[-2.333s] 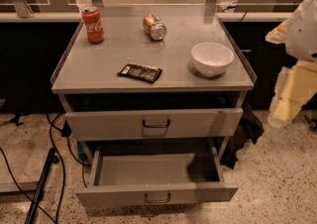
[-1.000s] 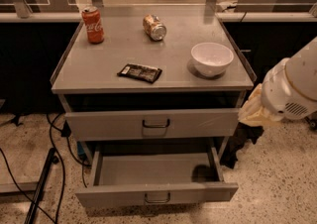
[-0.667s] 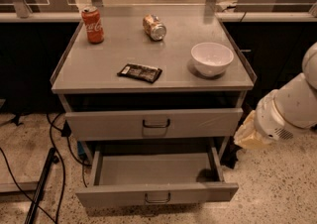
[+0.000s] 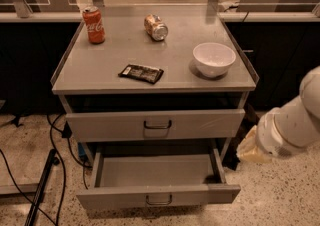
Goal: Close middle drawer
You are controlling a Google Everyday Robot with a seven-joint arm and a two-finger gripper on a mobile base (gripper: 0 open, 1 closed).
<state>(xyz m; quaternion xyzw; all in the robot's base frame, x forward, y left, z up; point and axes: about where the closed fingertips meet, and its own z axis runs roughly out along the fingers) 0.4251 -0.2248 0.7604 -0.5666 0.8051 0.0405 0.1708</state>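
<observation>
Middle drawer (image 4: pixel 156 175) pulled far out under the upper drawer (image 4: pixel 155 125), plain grey inside, small dark loop handle (image 4: pixel 159 200) at centre of the low front panel. Gripper (image 4: pixel 249 151) at the end of the white arm (image 4: pixel 292 125), right of the cabinet, near the right side of the middle drawer. Impossible to tell how far open, or whether holding anything. On the cabinet top (image 4: pixel 110 65): red can (image 4: pixel 94 25) upright, second can (image 4: pixel 156 27) lying on its side, white bowl (image 4: pixel 214 59), dark packet (image 4: pixel 141 73).
</observation>
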